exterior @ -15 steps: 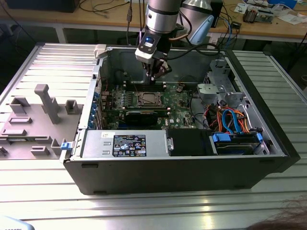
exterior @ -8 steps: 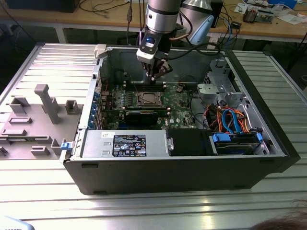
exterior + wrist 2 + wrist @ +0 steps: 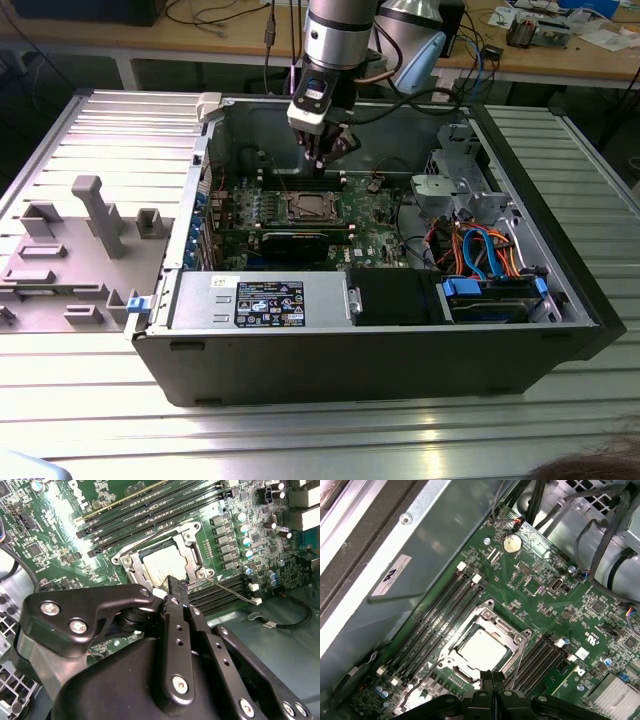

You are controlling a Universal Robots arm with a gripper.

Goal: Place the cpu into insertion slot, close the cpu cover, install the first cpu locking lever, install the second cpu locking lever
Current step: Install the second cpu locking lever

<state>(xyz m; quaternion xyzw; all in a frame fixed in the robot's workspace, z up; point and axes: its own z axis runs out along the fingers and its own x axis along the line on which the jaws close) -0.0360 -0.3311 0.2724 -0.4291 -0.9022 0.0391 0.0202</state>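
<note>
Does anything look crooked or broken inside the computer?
Nothing looks broken. The chip lies flat and square inside its metal frame. One thin lever beside the socket sticks out loose instead of being tucked down. The pincer hovers shut at the socket's edge.

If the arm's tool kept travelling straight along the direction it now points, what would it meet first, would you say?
Most likely the edge of the cpu cover, which lies closed over the cpu in the insertion slot. In both wrist views the tool points at that edge of the frame, though the gap to it is hard to judge.
</note>
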